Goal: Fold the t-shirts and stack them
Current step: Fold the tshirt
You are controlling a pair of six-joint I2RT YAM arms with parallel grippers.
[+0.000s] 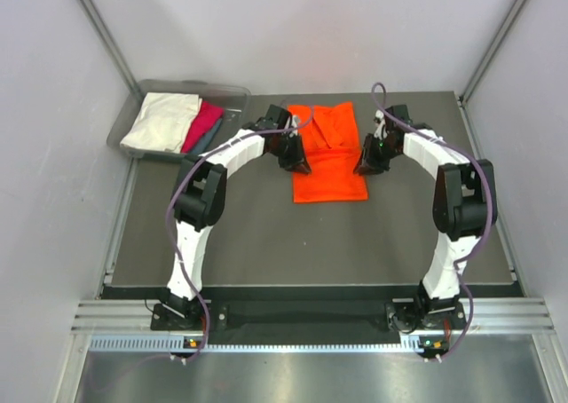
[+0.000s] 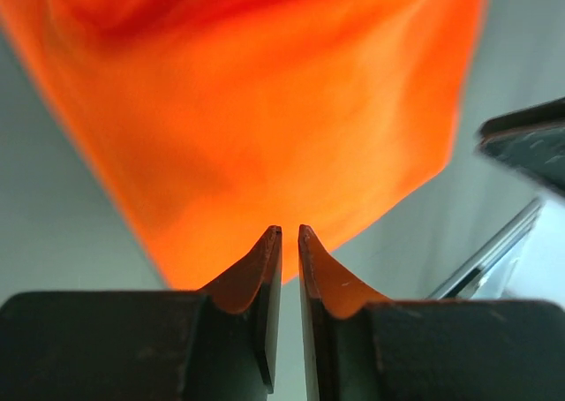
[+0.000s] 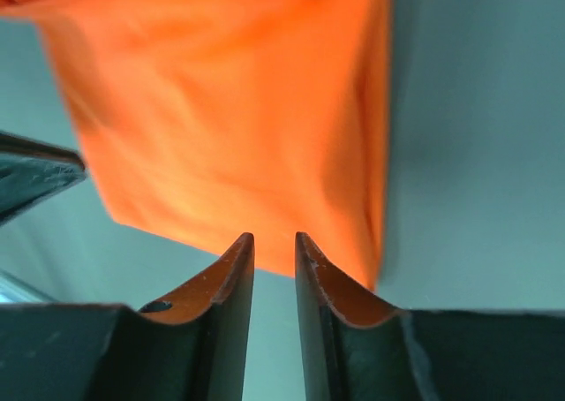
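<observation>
We see the orange t-shirt flat on the table, far of centre, its long axis running near to far. The left gripper stands at its left edge and the right gripper at its right edge, equally near. Both pairs of jaws are narrowly parted, pinching nothing visible; the cloth lies just beyond their tips.

1. Orange t-shirt — soft, matt cloth, lightly creased.
2. Bench: dark, matt, smooth.
3. Far-left bin: translucent grey plastic, slightly glossy.
4. Jaws: black, smooth, a faint sheen catching orange.
5. Near rail — ribbed bare metal.
</observation>
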